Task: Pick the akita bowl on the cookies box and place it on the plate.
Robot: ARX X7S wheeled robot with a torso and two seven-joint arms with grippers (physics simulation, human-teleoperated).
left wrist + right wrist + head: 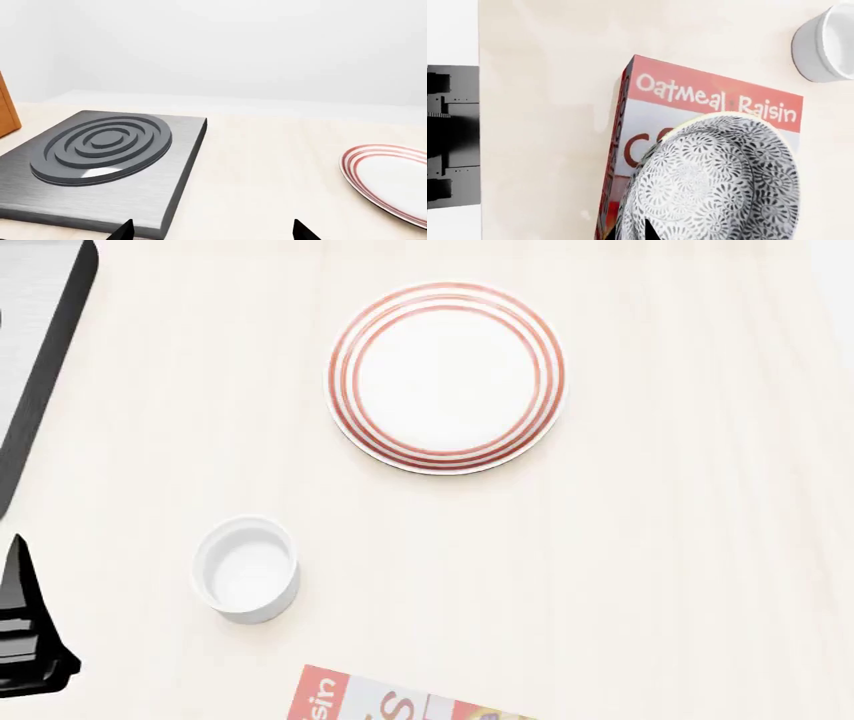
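Right claw: two dark fingertips show close together in the right wrist view, at the akita bowl's rim, so the right gripper (650, 232) is pinching.
Left claw: the left gripper (212, 231) shows two dark tips well apart, so it is spread and holds nothing.
Akita bowl: it sits on the cookies box (694, 100), seemingly upright, speckled inside toward the camera.
Cookies box: it lies flat on the pale table (694, 540), near the white cup (247, 570).
Plate: the plate (447, 377) lies bare, well apart from the box.
Stove: the grey burner (100, 145) is beside the left arm.
Progress: the right gripper has the bowl's rim between its fingers; carry and placement remain.
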